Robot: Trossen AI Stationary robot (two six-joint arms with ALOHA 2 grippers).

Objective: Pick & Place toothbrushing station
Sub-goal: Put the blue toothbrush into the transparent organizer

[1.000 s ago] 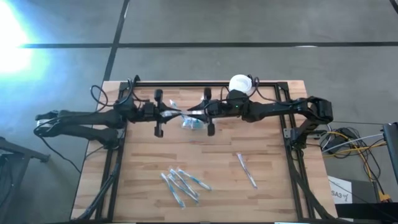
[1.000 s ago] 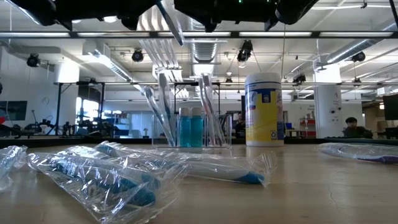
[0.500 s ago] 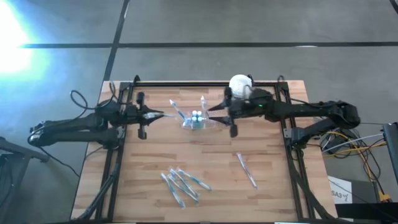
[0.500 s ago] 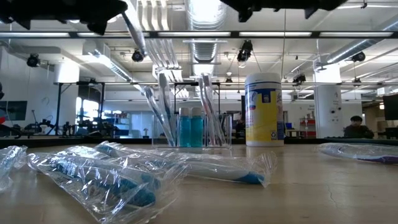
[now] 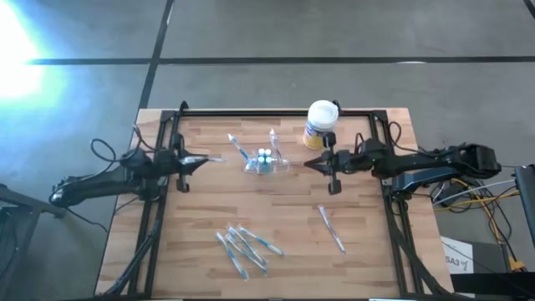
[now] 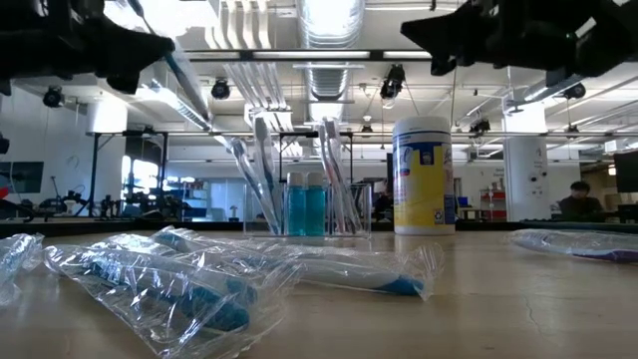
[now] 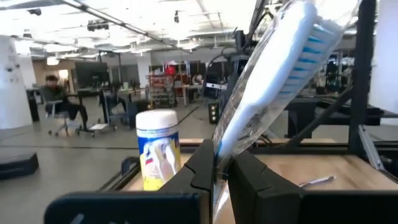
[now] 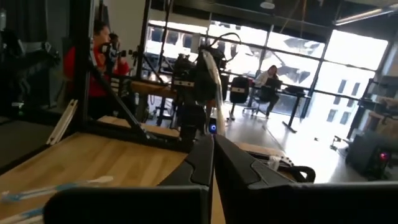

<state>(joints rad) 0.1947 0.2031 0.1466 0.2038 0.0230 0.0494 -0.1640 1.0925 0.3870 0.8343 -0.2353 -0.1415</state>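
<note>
Leftmost, my left gripper (image 5: pixel 194 160) hovered over the left part of the wooden table (image 5: pixel 201 209), its jaws clamped on a wrapped toothbrush (image 7: pixel 273 81) whose white head and blue bristles stuck up past my fingers (image 7: pixel 202 168) in the left wrist view. Near the table's back middle stood the toothbrushing station (image 5: pixel 266 162), a clear holder with upright brushes and four blue bottles, touched by neither of my grippers. Nearer the front lay a cluster of wrapped toothbrushes (image 5: pixel 244 247). Just right of the station, at the back rail, stood a white canister (image 5: pixel 320 124) with a yellow-blue label. My right gripper (image 5: pixel 313 165) hung between station and canister, a little toward the front, its jaws pressed together on nothing. Farther right and forward, a single wrapped toothbrush (image 5: pixel 331 228) lay alone on the wood.
</note>
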